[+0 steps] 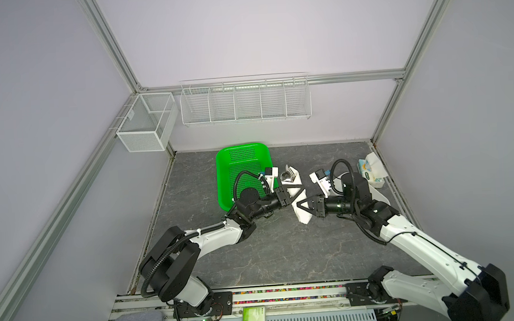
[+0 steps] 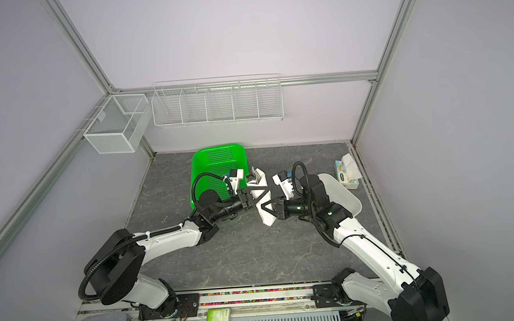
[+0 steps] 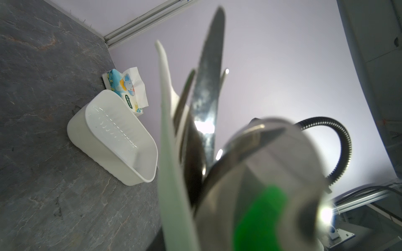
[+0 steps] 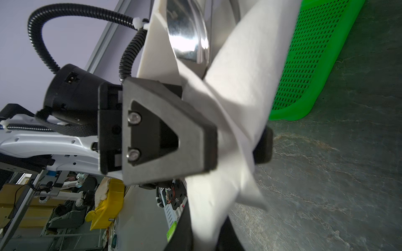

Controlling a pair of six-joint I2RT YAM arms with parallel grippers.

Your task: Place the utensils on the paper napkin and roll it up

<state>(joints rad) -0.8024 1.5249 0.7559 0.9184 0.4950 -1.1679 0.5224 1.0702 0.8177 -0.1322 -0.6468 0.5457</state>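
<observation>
Right gripper, in both top views: pressed together on the lower half of the paper napkin. Left gripper reaching from the opposite side, a little farther up the same roll, jaws either side of it; squeezing or slack, impossible to tell. Roll slanted between the two arms, over the grey worktop. Out of the far end, the utensils: shiny spoon bowl and fork tines. Just beside that end, a green basket of perforated plastic, partly covered by the left arm. Behind the right arm, a smooth white tub; past it, a printed tissue pack near the worktop's edge. Up on the walls, a white wire rack and a mesh box.

Left wrist view: crowded with blurred metal. Dull, smeared knife blade, rounded spoon bowl against the lens with a green reflection, thin napkin edge alongside. Beyond, white tub and tissue pack close together on veined, stone-look worktop. Ribbed black hose arching past.

Right wrist view: left gripper large in the middle, one matt dark finger with two screws in front of the napkin, second finger behind, creased paper between. Spoon bowl mirror-bright in the paper's open end. Green basket beyond, rows of small holes. Napkin's other end narrowing toward the lens between two dark shapes, the right gripper's own.
</observation>
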